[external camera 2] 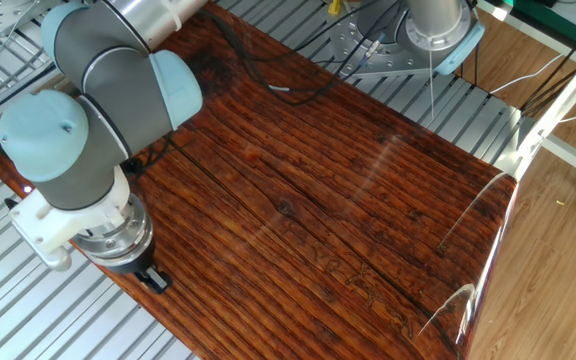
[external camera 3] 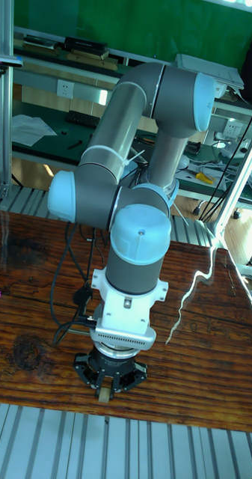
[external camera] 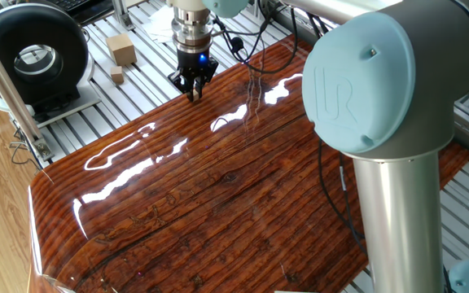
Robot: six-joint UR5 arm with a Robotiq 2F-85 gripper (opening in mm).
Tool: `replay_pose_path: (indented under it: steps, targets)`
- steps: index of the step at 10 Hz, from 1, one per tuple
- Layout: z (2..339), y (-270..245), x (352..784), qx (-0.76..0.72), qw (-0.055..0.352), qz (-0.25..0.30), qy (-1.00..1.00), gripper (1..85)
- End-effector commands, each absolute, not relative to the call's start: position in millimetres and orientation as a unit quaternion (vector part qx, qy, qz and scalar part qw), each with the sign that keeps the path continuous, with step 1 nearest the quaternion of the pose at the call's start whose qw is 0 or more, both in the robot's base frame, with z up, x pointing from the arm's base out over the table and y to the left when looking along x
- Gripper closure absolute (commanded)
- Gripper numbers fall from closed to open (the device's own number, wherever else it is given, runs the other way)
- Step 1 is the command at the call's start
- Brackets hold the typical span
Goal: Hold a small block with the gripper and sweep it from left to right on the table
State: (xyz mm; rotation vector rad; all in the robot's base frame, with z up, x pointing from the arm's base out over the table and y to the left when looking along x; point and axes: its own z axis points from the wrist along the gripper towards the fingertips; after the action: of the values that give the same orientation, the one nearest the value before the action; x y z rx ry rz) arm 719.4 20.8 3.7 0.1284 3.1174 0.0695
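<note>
1. Down at the worktop's (external camera: 218, 195) edge, the block (external camera 3: 104, 394) sits between the tool's (external camera 3: 106, 388) fingers, a tan sliver showing at their tips in the tall view.
2. Clenched on the block, the tool (external camera: 192, 89) points straight down, its tips at or just above the glossy wood; actual contact cannot be told.
3. Off the worktop, on the slatted base, lie a bigger tan box (external camera: 121, 49) and a smaller cube (external camera: 117, 76), beside a round black device (external camera: 31, 55).

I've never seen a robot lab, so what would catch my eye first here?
Probably the big grey and light-blue arm bending over the glossy, striped reddish-brown table. At the table's edge its black gripper points straight down, pinching a small block of pale wood. A black round machine sits off the table's corner.
</note>
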Motion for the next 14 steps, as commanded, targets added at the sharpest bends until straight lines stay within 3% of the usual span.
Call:
replay_pose_path:
  steps: [1,5,14]
  targets:
    - [-1,28,721,0.050,0.013,0.023,0.998,84.7]
    - [21,35,714,0.055,-0.003,0.030,0.998,84.7]
    - [10,31,724,0.051,0.013,0.030,0.998,84.7]
